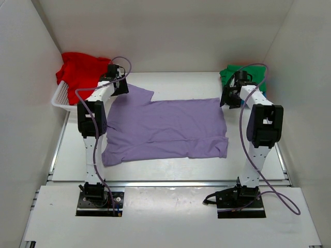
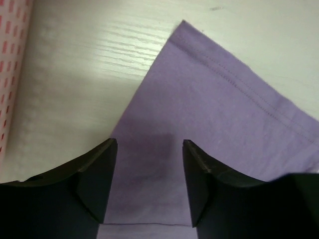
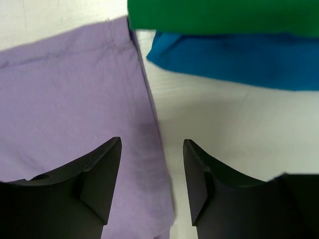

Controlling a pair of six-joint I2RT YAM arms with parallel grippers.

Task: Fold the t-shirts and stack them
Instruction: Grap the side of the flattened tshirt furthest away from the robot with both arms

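The lavender t-shirt [image 1: 165, 129] lies spread flat on the table's middle. My left gripper [image 1: 120, 85] is open above its far left sleeve; in the left wrist view the sleeve cloth [image 2: 199, 109] lies between and under the open fingers [image 2: 97, 174]. My right gripper [image 1: 229, 97] is open over the shirt's far right edge; that edge [image 3: 149, 129] runs between its fingers. A folded green t-shirt [image 1: 231, 75] lies at the far right on a bright blue one [image 3: 234, 59]; the green one also shows in the right wrist view [image 3: 219, 15]. A red t-shirt [image 1: 83, 72] is heaped in the basket.
A white slotted basket [image 1: 61, 98] stands at the far left against the wall, its wall showing in the left wrist view [image 2: 12, 59]. White enclosure walls close in the table on the left, right and back.
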